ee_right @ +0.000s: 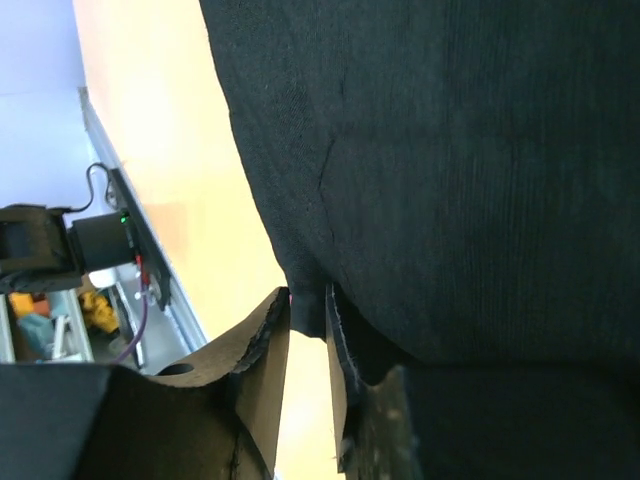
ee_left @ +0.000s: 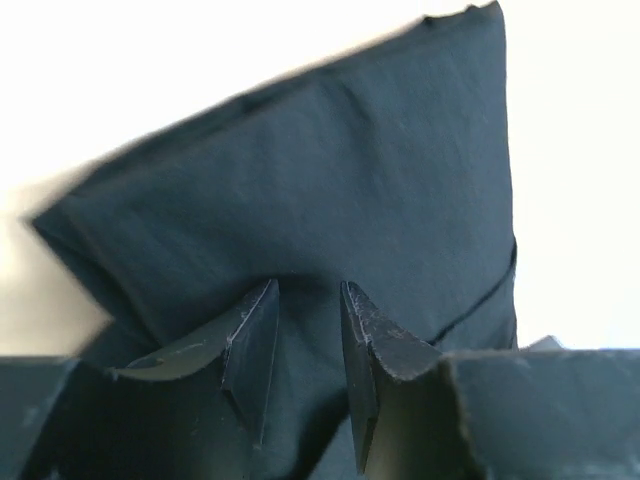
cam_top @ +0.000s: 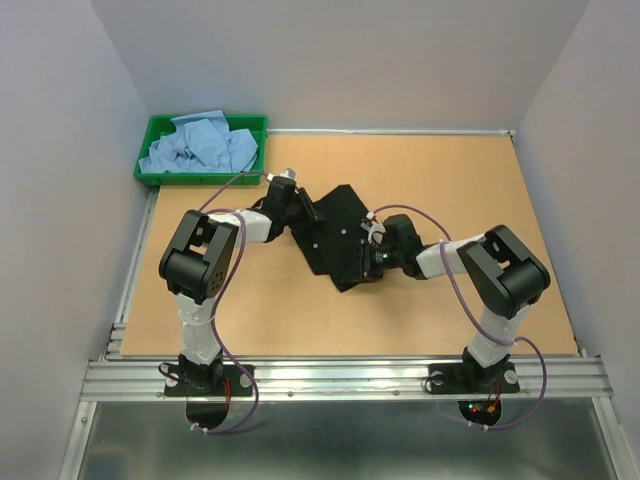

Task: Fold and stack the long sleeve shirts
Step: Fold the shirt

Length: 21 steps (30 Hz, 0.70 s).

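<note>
The black long sleeve shirt lies folded into a slanted oblong in the middle of the table. My left gripper is at its far left end. In the left wrist view its fingers stand a little apart, pressed into the black cloth, which bunches between them. My right gripper is at the shirt's near right edge. The right wrist view has its jaws a little apart over a small corner of the black hem. Light blue shirts lie crumpled in the tray.
The green tray stands at the far left corner of the wooden table top. Grey walls close in the back and both sides. A metal rail runs along the near edge by the arm bases.
</note>
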Tool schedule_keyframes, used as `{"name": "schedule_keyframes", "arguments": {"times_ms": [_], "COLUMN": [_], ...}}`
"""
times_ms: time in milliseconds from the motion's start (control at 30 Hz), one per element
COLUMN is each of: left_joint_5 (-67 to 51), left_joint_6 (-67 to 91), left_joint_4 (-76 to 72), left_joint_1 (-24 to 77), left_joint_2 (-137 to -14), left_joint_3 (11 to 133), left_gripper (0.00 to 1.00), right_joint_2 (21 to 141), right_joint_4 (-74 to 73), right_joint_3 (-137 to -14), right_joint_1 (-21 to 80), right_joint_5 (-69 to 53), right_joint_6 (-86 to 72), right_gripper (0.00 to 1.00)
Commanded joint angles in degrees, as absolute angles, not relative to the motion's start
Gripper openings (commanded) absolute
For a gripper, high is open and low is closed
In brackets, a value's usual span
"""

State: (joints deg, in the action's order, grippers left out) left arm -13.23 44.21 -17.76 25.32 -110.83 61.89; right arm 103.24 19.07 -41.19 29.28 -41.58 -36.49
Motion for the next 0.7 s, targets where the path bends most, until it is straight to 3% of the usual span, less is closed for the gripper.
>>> {"name": "schedule_keyframes", "arguments": {"times_ms": [0, 100, 300, 533, 667], "left_joint_5": [-10.6, -10.9, -11.3, -11.6, -11.7], "left_joint_6": [43.2, 42.3, 41.6, 42.2, 42.6], "left_joint_4": [-17.8, -17.7, -17.6, -17.7, -17.4], "left_joint_1": [23.6, 23.6, 23.6, 23.6, 23.6], "left_joint_2": [-109.5, -108.8, -108.5, -107.8, -107.9], "left_joint_3": [60.9, 60.7, 58.8, 57.2, 56.8], "left_gripper": [0.43, 0.43, 0.44, 0.44, 0.44], "right_joint_2": [99.9, 93.8, 90.3, 98.6, 105.5], "right_joint_4": [18.3, 12.7, 11.1, 14.1, 29.9], "right_joint_3": [-41.7, -45.2, -50.0, -49.1, -38.0], "right_joint_1": [29.4, 28.3, 22.2, 21.7, 17.3], "right_joint_5": [-39.6, -36.0, -42.0, -44.9, -47.3], "right_joint_6": [-33.8, -31.7, -33.7, -34.1, -41.0], "right_gripper": [0.28, 0.38, 0.4, 0.39, 0.36]}}
